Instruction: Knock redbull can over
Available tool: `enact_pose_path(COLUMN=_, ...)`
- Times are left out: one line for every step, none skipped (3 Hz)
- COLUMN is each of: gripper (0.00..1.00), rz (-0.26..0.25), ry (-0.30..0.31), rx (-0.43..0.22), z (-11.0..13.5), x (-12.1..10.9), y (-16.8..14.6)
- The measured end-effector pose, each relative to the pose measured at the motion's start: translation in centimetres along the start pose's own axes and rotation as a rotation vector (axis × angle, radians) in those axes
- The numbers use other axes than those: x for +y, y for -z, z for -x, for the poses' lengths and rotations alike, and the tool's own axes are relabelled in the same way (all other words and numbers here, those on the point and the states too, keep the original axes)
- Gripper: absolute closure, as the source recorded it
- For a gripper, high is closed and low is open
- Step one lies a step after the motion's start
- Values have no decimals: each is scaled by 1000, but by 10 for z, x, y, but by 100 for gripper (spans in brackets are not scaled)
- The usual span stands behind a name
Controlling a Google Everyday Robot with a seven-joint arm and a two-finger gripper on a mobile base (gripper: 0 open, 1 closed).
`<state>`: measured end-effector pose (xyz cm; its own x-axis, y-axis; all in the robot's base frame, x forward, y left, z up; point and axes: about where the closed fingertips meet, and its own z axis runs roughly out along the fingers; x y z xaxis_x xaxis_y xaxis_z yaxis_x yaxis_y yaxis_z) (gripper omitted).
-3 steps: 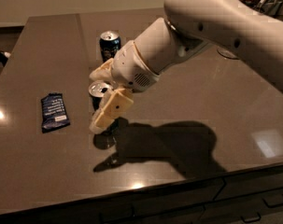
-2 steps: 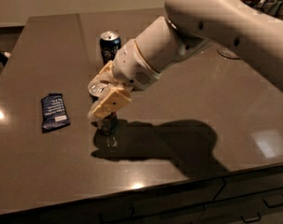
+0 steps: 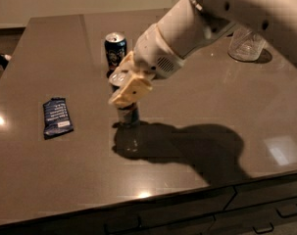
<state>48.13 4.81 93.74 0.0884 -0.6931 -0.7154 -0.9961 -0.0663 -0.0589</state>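
Observation:
The redbull can (image 3: 128, 115) stands near the table's middle, left of centre. Only its lower light blue and silver body shows; a silver round top (image 3: 118, 77) peeks out beside the gripper. My gripper (image 3: 130, 89), cream-coloured on a thick white arm reaching in from the upper right, sits right over and against the can's upper part and hides it. I cannot tell whether the can is upright or slightly tilted.
A darker navy can (image 3: 115, 50) stands just behind the gripper. A blue snack packet (image 3: 57, 116) lies flat at the left. A clear glass (image 3: 246, 44) stands at the back right. The dark table's front edge (image 3: 153, 195) runs below, with drawers under it.
The gripper has moved up and to the right. The can's lower body now shows beneath it, a little further right than before. The navy can and packet have not moved.

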Motion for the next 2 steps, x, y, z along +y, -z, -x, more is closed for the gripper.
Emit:
enact_pose_path(gripper=100, rz=-34, ry=17, rx=113, z=-11, x=-10, y=32)
enact_pose_path(gripper=100, rz=-62, ry=77, rx=245, z=-19, x=-14, y=58)
